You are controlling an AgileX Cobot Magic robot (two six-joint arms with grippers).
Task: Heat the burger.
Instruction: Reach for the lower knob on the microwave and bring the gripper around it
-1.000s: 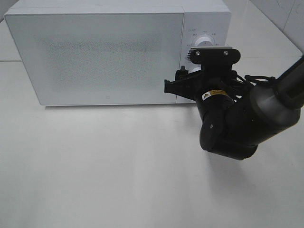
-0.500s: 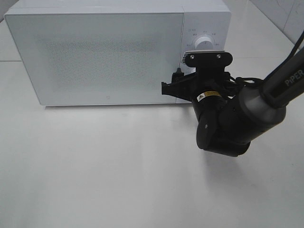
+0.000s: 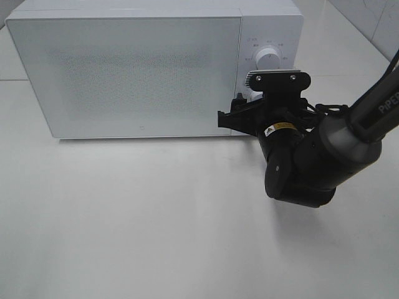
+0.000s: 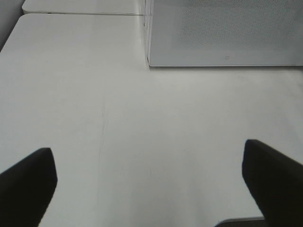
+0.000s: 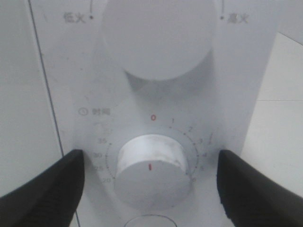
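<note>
**Right jaws spread at the timer dial; burger out of sight**

Exterior high: a white microwave stands at the far edge of the bench, its frosted door shut. The right gripper is at the control panel, and the wrist hides the lower dial. The right arm is lettered "PiPER".

Right wrist only: jaws apart, one either side of the timer dial; contact unclear. The dial's red mark sits under a red "0". "时间" stands beside a clock icon; "低火" and "高火" flank the upper dial.

Left wrist only: left gripper, jaws apart and holding nothing, over the bench before the microwave's front.

The burger shows in no view, so its place and heading cannot be told.
</note>
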